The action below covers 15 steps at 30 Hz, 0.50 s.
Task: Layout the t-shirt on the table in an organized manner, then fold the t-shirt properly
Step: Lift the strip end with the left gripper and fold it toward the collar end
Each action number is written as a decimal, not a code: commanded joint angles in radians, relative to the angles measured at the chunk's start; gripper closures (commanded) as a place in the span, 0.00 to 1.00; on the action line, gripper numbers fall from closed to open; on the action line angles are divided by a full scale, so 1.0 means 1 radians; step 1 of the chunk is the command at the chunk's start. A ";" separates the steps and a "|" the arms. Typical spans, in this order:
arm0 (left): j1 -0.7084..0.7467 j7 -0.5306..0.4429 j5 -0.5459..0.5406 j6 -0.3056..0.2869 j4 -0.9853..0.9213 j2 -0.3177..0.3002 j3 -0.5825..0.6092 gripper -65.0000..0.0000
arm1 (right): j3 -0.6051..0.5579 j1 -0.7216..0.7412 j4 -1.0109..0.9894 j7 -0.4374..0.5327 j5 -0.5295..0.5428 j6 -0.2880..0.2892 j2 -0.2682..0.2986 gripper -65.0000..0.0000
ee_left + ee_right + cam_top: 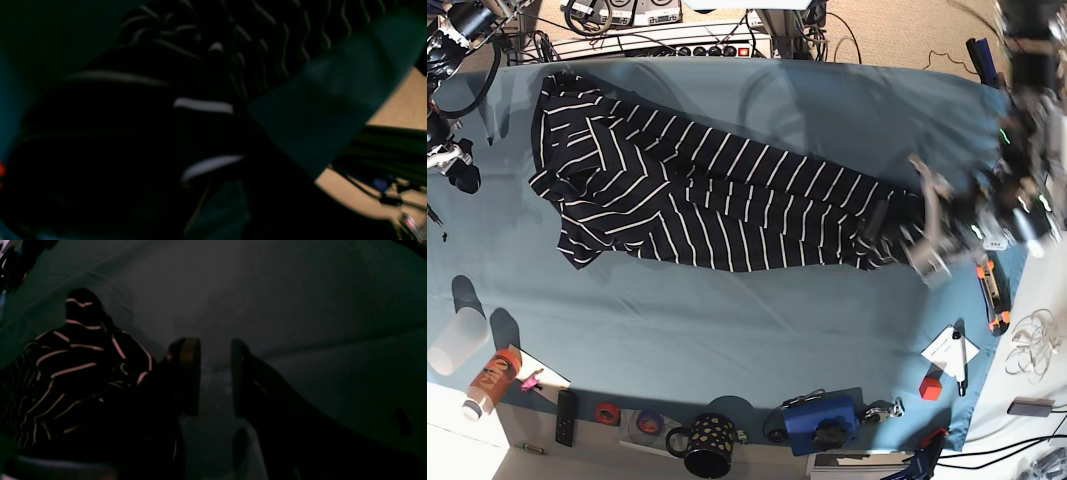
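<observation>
1. Stretching across the table (727, 340) from its far left corner toward the right edge, the t-shirt (697, 190) lay long and rumpled, bunched at the left end and drawn to a narrow point at the right.
2. The left gripper (905, 222) sat at that narrow right end with its jaws pressed nearly together; the left wrist view was too dark and blurred to be sure, but it appeared to be pinching the t-shirt (200, 106) there.
3. The right gripper (215, 376) hovered near the table's left edge with its jaws spread and nothing between them, striped cloth (76, 366) lying just beside its fingers.
4. Risk: with only one end held, any further pull toward the right edge would likely drag the whole garment along and narrow it further instead of flattening it.
5. Risk: a thin pinch of soft fabric could slip free under tension, and the cloth might drop in a heap.
6. Risk: the spread gripper, if it closed on the bunched left end, might catch several layers and lock in the creases.
7. No brand, label or writing was legible on the shirt; items along the near edge, such as a spotted mug (710, 443), showed nothing readable either.
</observation>
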 commanded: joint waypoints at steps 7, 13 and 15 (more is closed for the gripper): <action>-0.005 -0.103 0.138 0.072 0.072 0.166 -0.008 1.00 | 0.008 0.006 0.015 0.022 0.027 0.005 0.031 0.75; -0.010 -0.115 0.286 0.085 0.072 0.268 0.145 1.00 | 0.008 0.007 0.015 0.022 0.057 0.005 0.031 0.75; -0.018 -0.134 0.375 0.092 0.068 0.295 0.242 1.00 | 0.008 0.009 0.015 0.022 0.056 0.005 0.030 0.75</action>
